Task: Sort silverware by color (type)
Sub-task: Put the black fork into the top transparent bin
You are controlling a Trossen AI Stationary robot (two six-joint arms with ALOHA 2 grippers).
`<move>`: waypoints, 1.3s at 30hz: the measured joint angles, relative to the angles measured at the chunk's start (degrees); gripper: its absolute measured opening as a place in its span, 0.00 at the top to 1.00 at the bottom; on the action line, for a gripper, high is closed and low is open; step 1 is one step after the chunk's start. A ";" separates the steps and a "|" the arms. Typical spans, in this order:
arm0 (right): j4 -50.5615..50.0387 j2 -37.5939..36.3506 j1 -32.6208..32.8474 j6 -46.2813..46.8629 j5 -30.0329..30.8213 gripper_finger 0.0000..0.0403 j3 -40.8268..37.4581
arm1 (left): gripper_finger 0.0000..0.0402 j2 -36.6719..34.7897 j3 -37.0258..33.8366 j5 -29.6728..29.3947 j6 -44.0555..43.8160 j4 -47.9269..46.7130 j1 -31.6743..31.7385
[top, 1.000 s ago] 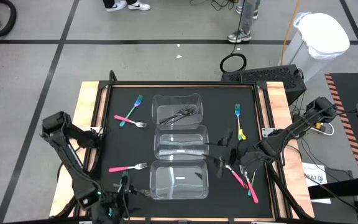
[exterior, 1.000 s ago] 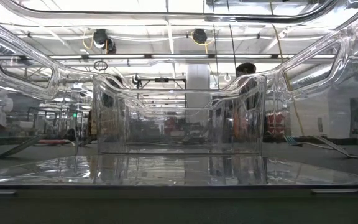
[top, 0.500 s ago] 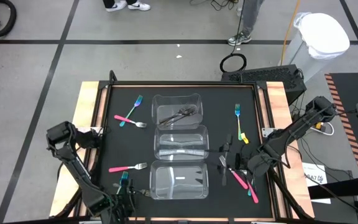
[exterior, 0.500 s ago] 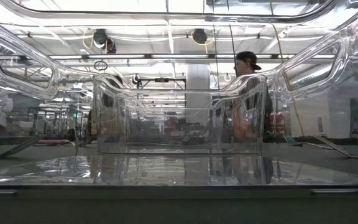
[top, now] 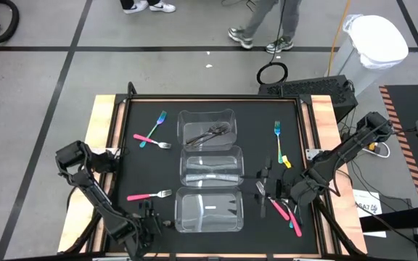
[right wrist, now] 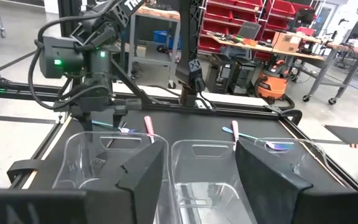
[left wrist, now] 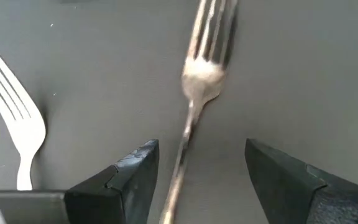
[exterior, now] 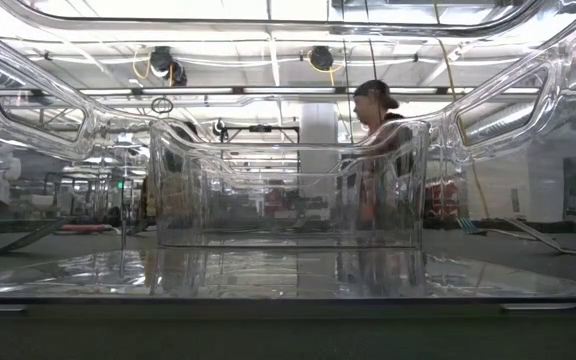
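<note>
My left gripper (top: 149, 220) stands open, pointing down, by the near-left corner of the nearest clear container (top: 209, 211). A silver fork (left wrist: 197, 81) lies flat on the black mat between its fingers, untouched; a second fork (left wrist: 18, 121) lies beside it. My right gripper (top: 261, 181) hangs open above the mat, right of the containers, beside two pink-handled forks (top: 280, 209). Other forks lie on the mat: a pink one (top: 149, 195) at the near left, a pink and a teal one crossed (top: 151, 135) at the far left, and blue and yellow ones (top: 279, 142) at the far right. Dark forks (top: 210, 133) lie in the far container.
Three clear containers stand in a row down the table's middle, with the middle one (top: 210, 166) between the other two. The table has raised wooden edges (top: 101, 138). A person (top: 260, 18) walks on the floor beyond the far edge.
My left gripper has come down toward the mat at the near-left and tipped to point more steeply down, staying open over the silver fork. The person beyond the far edge has walked toward the left.
</note>
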 joint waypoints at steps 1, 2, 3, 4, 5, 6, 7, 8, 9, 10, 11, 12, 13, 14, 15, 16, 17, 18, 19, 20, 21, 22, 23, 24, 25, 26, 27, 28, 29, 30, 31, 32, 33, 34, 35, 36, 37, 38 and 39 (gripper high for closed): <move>0.00 0.00 0.00 0.00 0.00 0.51 0.00 | 0.40 0.00 -0.26 0.00 0.17 0.01 0.00; 0.00 0.00 0.00 0.00 0.00 0.51 0.00 | 0.40 0.00 -0.57 -0.01 0.21 0.19 0.00; 0.02 0.00 0.00 0.00 0.00 0.51 0.00 | 0.40 0.00 -0.98 -0.01 0.18 0.23 0.00; 0.02 0.00 0.00 0.00 0.00 0.51 0.00 | 0.40 0.00 -1.52 0.00 0.17 0.28 0.00; 0.02 0.00 0.00 0.00 0.00 0.51 0.00 | 0.41 0.00 -2.08 0.00 0.18 0.54 0.00; 0.02 0.00 0.00 0.00 0.00 0.51 0.00 | 0.41 0.00 -2.71 0.00 0.16 1.15 0.00; 0.04 0.00 0.00 0.00 0.00 0.51 0.00 | 0.42 -0.03 -3.29 -0.02 0.10 2.01 0.04; 0.10 0.00 0.00 0.00 0.00 0.51 0.00 | 0.43 -0.16 -3.85 -0.02 -0.02 2.75 0.07; 0.24 0.00 0.00 0.00 0.00 0.51 0.00 | 0.44 -0.24 -4.27 0.06 -0.03 3.41 0.09; 0.35 0.00 0.00 0.00 0.00 0.51 0.00 | 0.46 -0.33 -4.73 0.28 -0.03 4.28 0.13; 0.40 0.00 0.00 0.00 0.00 0.51 0.00 | 0.48 -0.36 -5.14 0.45 0.00 5.07 0.17; 0.44 0.00 0.00 0.00 0.00 0.51 0.00 | 0.50 -0.37 -5.53 0.52 0.03 5.83 0.20; 0.43 0.00 0.00 0.00 0.00 0.51 0.00 | 0.52 -0.37 -5.95 0.54 0.22 6.68 0.20; 0.42 0.00 0.00 0.00 0.00 0.51 0.00 | 0.54 -0.35 -6.31 0.60 0.24 7.34 0.21; 0.43 0.00 0.00 0.00 0.00 0.51 0.00 | 0.56 -0.35 -6.59 0.73 0.24 7.88 0.22; 0.44 0.00 0.00 0.00 0.00 0.51 0.00 | 0.59 -0.35 -6.85 0.78 0.25 8.28 0.22; 0.44 0.00 0.00 0.00 0.00 0.51 0.00 | 0.61 -0.35 -6.97 0.86 0.21 8.36 0.22; 0.44 0.00 0.00 0.00 0.00 0.51 0.00 | 0.63 -0.33 -7.03 0.98 0.19 8.45 0.22; 0.42 0.00 0.00 0.00 0.00 0.51 0.00 | 0.65 -0.31 -7.03 1.02 0.23 8.48 0.22; 0.44 0.00 0.00 0.00 0.00 0.51 0.00 | 0.68 -0.31 -7.03 1.07 0.30 8.59 0.22; 0.44 0.00 0.00 0.00 0.00 0.51 0.00 | 0.70 -0.27 -7.04 1.05 0.61 8.53 0.22; 0.44 0.00 0.00 0.00 0.00 0.51 0.00 | 0.73 -0.25 -7.05 1.02 1.29 8.54 0.22; 0.44 0.00 0.00 0.00 0.00 0.51 0.00 | 0.75 -0.24 -7.05 0.98 1.53 8.61 0.21; 0.43 0.00 0.00 -0.01 0.00 0.51 0.00 | 0.77 -0.22 -7.05 0.90 1.79 8.65 0.20; 0.44 0.00 0.00 0.00 0.00 0.51 0.00 | 0.80 -0.20 -7.05 0.72 1.97 8.67 0.19; 0.44 0.00 0.00 0.00 0.00 0.51 0.00 | 0.82 -0.18 -7.05 0.46 2.58 8.71 0.17; 0.44 0.00 0.00 0.00 0.00 0.51 0.00 | 0.85 -0.15 -7.05 0.10 2.96 8.71 0.17; 0.42 0.00 0.00 0.00 0.00 0.51 0.00 | 0.87 -0.12 -7.07 -0.31 3.03 8.66 0.17; 0.44 0.00 0.00 0.00 0.00 0.51 0.00 | 0.89 -0.09 -7.09 -0.86 3.05 8.56 0.21; 0.44 0.00 0.00 0.00 0.00 0.51 0.00 | 0.92 -0.09 -7.09 -1.40 3.22 8.44 0.22; 0.44 0.00 0.00 0.00 0.00 0.51 0.00 | 0.94 -0.09 -7.09 -1.93 3.48 8.34 0.22; 0.42 0.00 0.00 0.00 0.00 0.51 0.00 | 0.96 -0.09 -7.10 -2.32 3.92 8.27 0.22; 0.42 0.00 0.00 0.00 0.00 0.51 0.00 | 0.98 -0.09 -7.14 -2.55 4.76 8.20 0.24; 0.42 0.00 0.00 0.00 0.00 0.51 0.00 | 0.98 -0.09 -7.16 -2.69 5.74 8.18 0.26; 0.42 0.00 0.00 0.00 0.00 0.51 0.00 | 0.98 -0.07 -7.16 -2.96 6.50 8.14 0.26; 0.42 0.00 0.00 0.00 0.00 0.51 0.00 | 0.98 -0.07 -7.16 -3.13 7.37 8.14 0.26; 0.42 0.00 0.00 0.00 0.00 0.51 0.00 | 0.97 -0.07 -7.16 -3.20 7.86 8.12 0.26; 0.42 0.00 0.00 0.00 0.00 0.51 0.00 | 0.97 -0.05 -7.16 -3.25 8.47 8.09 0.28; 0.42 0.00 0.00 0.00 0.00 0.51 0.00 | 0.97 -0.12 -7.16 -3.30 8.99 8.05 0.28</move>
